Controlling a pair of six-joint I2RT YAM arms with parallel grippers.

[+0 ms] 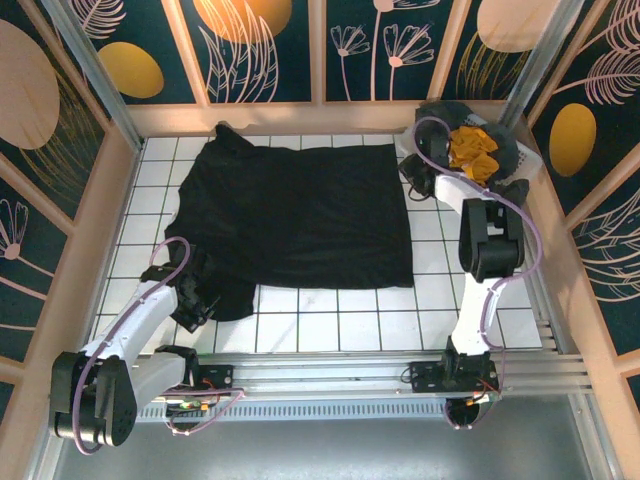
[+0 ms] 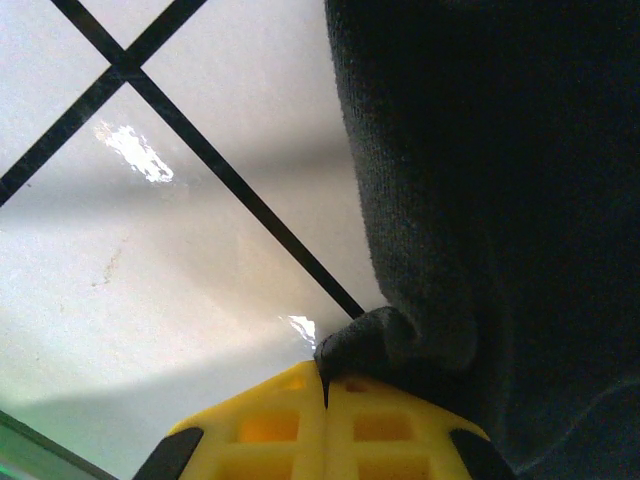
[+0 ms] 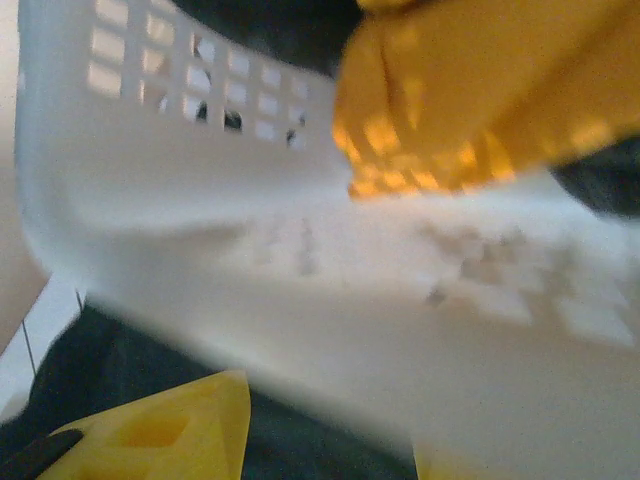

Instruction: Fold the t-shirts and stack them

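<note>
The white tiled table (image 1: 300, 330) carried the whole scene, and the black t-shirt (image 1: 300, 215) lay spread flat across the middle of it. Its long axis looked to run left to right, with what seemed to be the sleeve end toward the left.

In the far right corner sat the white lattice basket (image 1: 530, 160), and a mustard-yellow t-shirt (image 1: 472, 148) was bunched on top of darker cloth inside it.

The left gripper (image 1: 200, 300) was down at the near-left corner of the black t-shirt. Its wrist view showed the yellow fingers (image 2: 290, 425) pressed together, with a small roll of black cloth pinched at their tips. From that grip the rest of the garment stretched away to the right and toward the far side, so any fold would probably go that way.

The right gripper (image 1: 418, 175) was over by the basket, just past the shirt's far-right corner. Its blurred wrist view put the basket wall (image 3: 200, 250) and the yellow cloth (image 3: 470, 100) close ahead. Its fingers stood apart, with nothing clearly between them.

The left arm had the black shirt, and the right was the nearer one to the basket.
</note>
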